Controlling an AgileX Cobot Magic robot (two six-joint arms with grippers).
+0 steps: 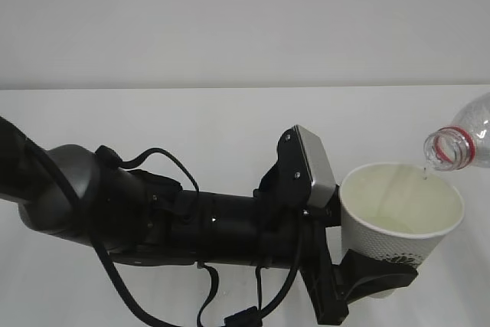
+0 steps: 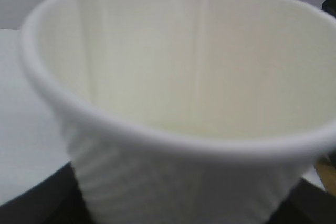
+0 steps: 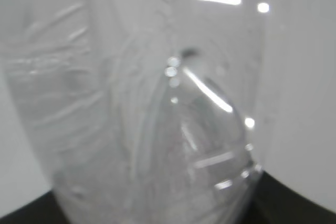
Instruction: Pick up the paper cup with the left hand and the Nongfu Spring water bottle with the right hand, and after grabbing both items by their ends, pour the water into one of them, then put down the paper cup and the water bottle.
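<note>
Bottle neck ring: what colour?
Red, on the bottle; clearest in the exterior view.

One paper cup (image 1: 398, 223), one water bottle (image 1: 463, 142)

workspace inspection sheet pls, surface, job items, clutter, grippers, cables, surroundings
surface: white table, bare where visible
paper cup: held upright off the table, a little pale liquid inside
water bottle: uncapped, tilted with its mouth above the cup's far rim; a thin trickle of water falls in
clutter: nothing seen
left gripper: black fingers clamped around the cup's lower part
right gripper: its black edge shows at the bottom of the right wrist view, against the bottle; fingers not clearly seen, appears to grip the bottle's end
cables: black loops along the left arm, hanging below it, clear of the cup
surroundings: plain pale wall behind the table
</note>
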